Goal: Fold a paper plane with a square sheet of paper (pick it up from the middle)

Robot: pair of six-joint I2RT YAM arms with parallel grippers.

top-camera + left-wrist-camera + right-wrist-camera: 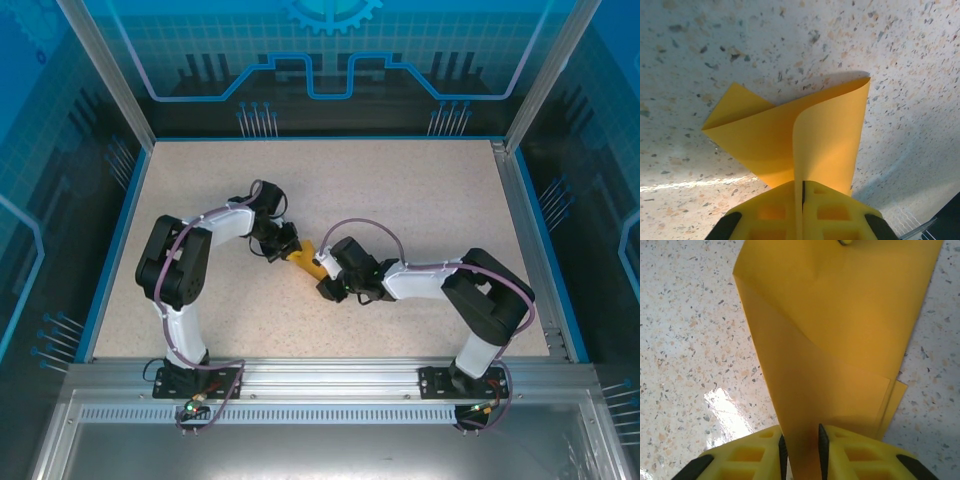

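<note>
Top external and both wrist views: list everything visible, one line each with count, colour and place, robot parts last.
square sheet of paper: 1, orange-yellow, partly folded, mid-table between the two grippers.
table: 1, speckled beige with blue edging, under everything.
frame posts: 2 visible, silver metal, at the far corners.
back panel: 1, blue patterned, behind the table.
left arm: 1, black and white, near left.
right arm: 1, black and white, near right.
left gripper: 1, yellow fingers, shut on the paper's edge.
right gripper: 1, yellow fingers with black pads, paper between them; grip unclear.
</note>
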